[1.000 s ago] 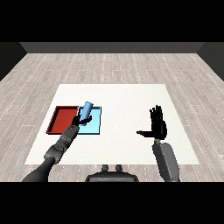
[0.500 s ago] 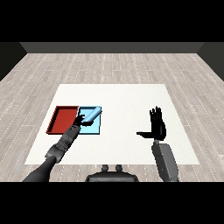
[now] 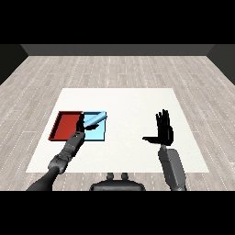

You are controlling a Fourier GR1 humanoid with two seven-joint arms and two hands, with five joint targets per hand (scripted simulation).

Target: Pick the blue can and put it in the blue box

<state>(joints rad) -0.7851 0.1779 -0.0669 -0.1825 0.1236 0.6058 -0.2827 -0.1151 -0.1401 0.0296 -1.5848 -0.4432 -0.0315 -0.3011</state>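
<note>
Cylindrical blue can (image 3: 96, 120), tilted low over light blue tray (image 3: 97, 134) near surface's (image 3: 133, 98) left edge, left hand (image 3: 81, 125) open beside it; right hand (image 3: 163, 132) spread, idle.

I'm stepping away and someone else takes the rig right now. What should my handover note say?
Left hand: over the seam between the trays, next to the blue can; open, not gripping the can.
Right hand: open, fingers up, above bare table, holding nothing.
Blue can: tilted on its side over the light blue tray.
Red tray: holds nothing.
Left: confirm the can rests in the tray, withdraw the left hand.
</note>
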